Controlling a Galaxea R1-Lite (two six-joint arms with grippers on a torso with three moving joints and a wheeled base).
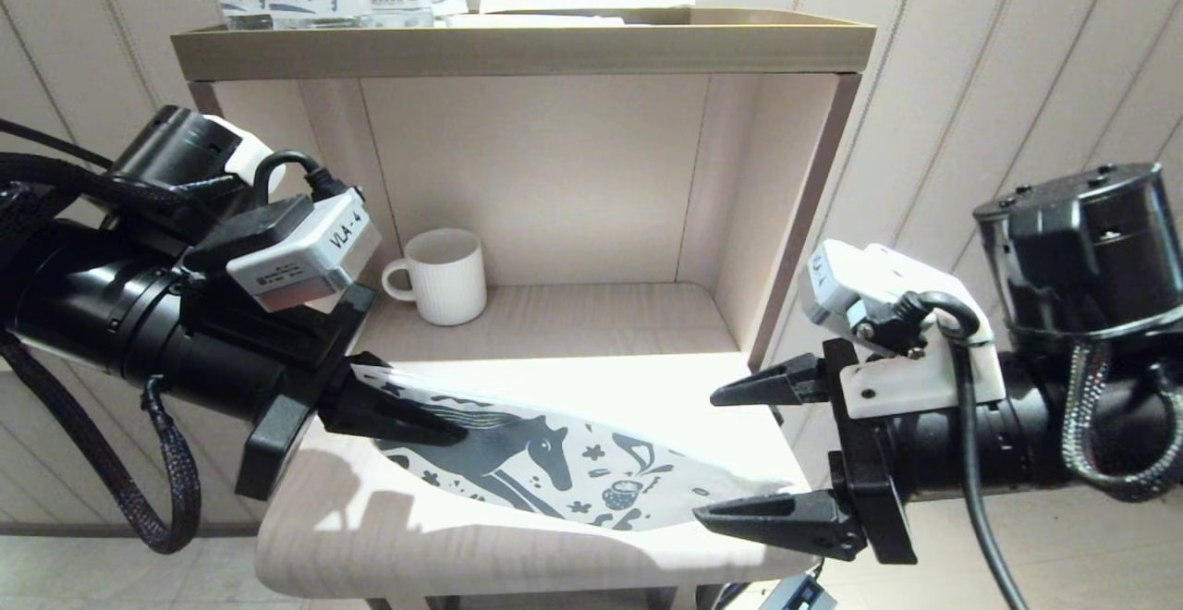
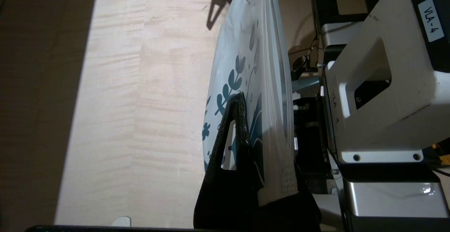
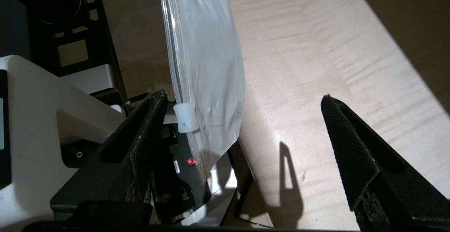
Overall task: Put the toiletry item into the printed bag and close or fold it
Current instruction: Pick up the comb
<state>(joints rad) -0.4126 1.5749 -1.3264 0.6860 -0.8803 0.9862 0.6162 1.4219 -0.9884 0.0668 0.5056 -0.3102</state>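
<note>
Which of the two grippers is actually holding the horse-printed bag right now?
The left gripper: its black fingers are shut on one end of the flat white printed bag, keeping it raised off the wooden shelf. The right gripper is open at the other end.

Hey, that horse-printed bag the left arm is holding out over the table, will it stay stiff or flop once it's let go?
Probably floppy: the printed bag bows and sags away from the left gripper, whose jaws are shut on one end. Likely light, since that one-end pinch carries it. Its glossy film and the white slider on its edge suggest it may slip; the right gripper stands open around its far end.
</note>
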